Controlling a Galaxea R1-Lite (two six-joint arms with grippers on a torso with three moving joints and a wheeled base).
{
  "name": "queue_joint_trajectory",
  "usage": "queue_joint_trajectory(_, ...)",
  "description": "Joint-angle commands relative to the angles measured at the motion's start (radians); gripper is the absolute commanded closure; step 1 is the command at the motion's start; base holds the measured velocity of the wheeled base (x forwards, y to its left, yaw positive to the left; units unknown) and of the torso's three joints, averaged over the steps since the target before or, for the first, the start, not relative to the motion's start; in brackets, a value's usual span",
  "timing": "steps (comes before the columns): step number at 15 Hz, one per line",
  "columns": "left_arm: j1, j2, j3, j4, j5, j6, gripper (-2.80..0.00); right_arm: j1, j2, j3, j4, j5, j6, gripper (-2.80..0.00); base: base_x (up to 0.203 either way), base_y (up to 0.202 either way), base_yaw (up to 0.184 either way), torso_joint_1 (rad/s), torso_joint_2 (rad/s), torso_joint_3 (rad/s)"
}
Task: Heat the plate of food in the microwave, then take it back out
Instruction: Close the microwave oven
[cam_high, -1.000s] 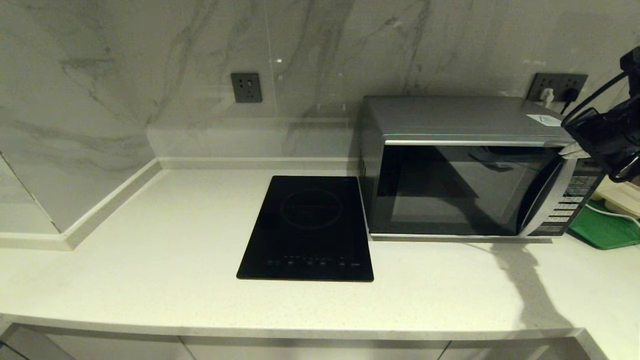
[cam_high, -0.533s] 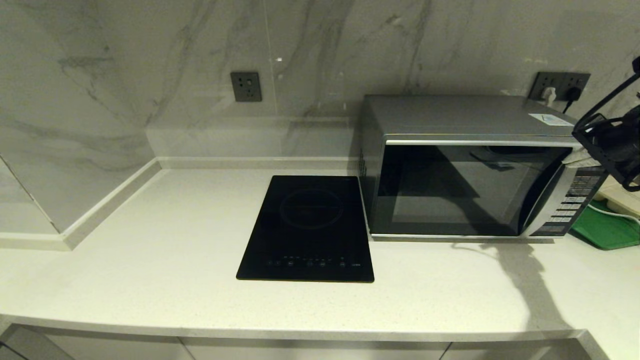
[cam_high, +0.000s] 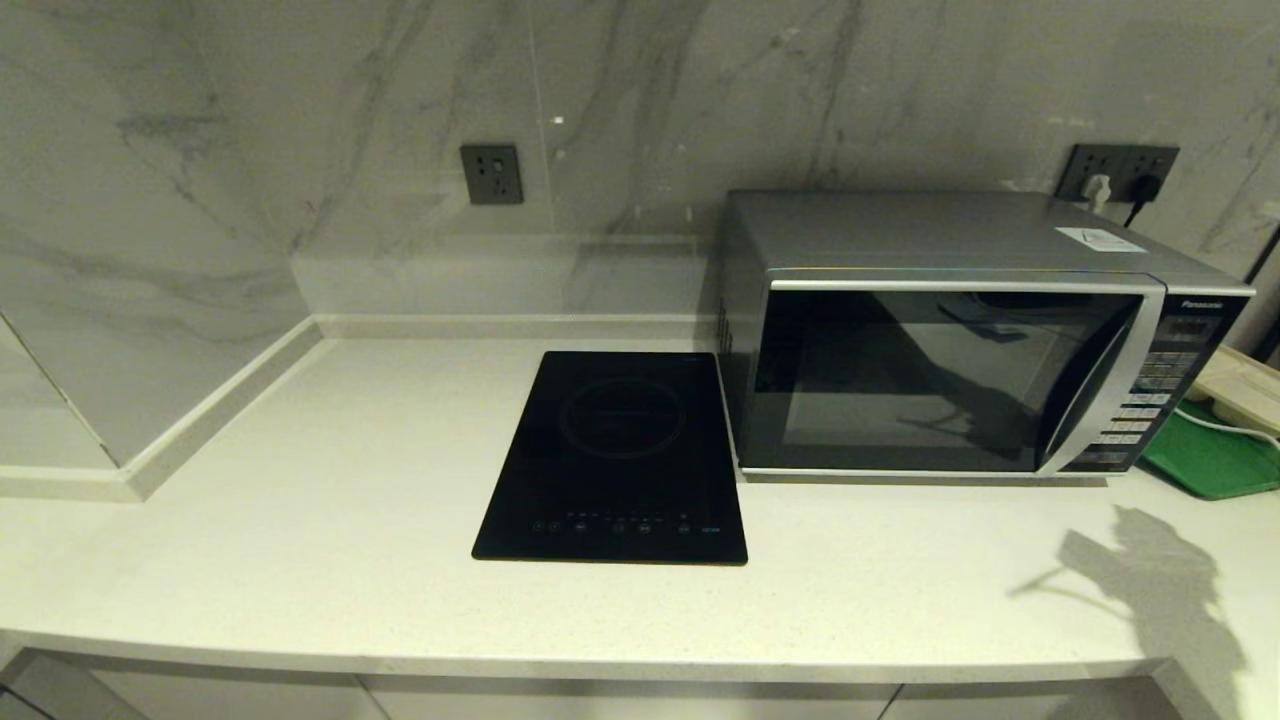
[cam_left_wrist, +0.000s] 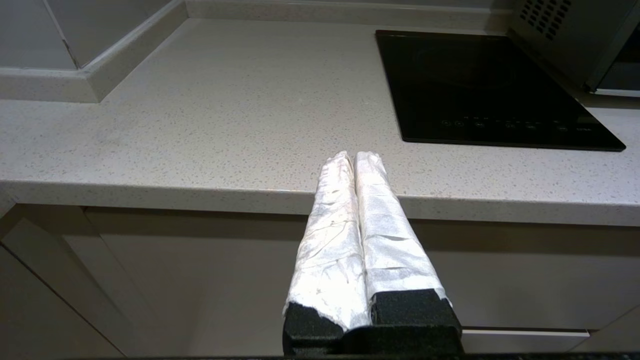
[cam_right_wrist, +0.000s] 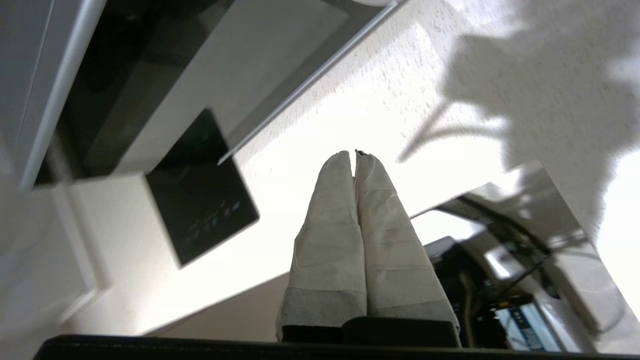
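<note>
Panasonic microwave (cam_high: 960, 340) shut on countertop (cam_high: 300, 480), beside induction cooktop (cam_high: 615, 455). Plate unseen, perhaps inside. Right gripper (cam_right_wrist: 355, 155) above counter, fingers pressed together, empty. Left gripper (cam_left_wrist: 355, 156) parked above counter height, closed, empty.

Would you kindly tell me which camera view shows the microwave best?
The head view: the whole microwave appears, door closed, with its handle and button panel. The left wrist view catches only a vented corner; the right wrist view shows part of its dark door, tilted.
</note>
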Motion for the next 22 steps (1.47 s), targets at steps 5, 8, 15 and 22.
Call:
queue_joint_trajectory(5, 0.0, 0.0, 0.0, 0.0, 0.0, -0.001, 0.0, -0.263, 0.106, 0.315, 0.066, 0.301, -0.771, 0.0, 0.0, 0.0, 0.0, 0.0, 0.0, 0.0)
queue_joint_trajectory(8, 0.0, 0.0, 0.0, 0.0, 0.0, -0.001, 0.0, -0.266, 0.247, 0.251, 0.062, 0.332, -0.765, 0.0, 0.0, 0.0, 0.0, 0.0, 0.0, 0.0)
queue_joint_trajectory(15, 0.0, 0.0, 0.0, 0.0, 0.0, -0.001, 0.0, -0.223, 0.628, -0.164, 0.05, 0.335, -0.5, 0.0, 0.0, 0.0, 0.0, 0.0, 0.0, 0.0)
queue_joint_trajectory(22, 0.0, 0.0, 0.0, 0.0, 0.0, -0.001, 0.0, -0.159, 0.795, -0.306, 0.029, 0.431, -0.489, 0.0, 0.0, 0.0, 0.0, 0.0, 0.0, 0.0)
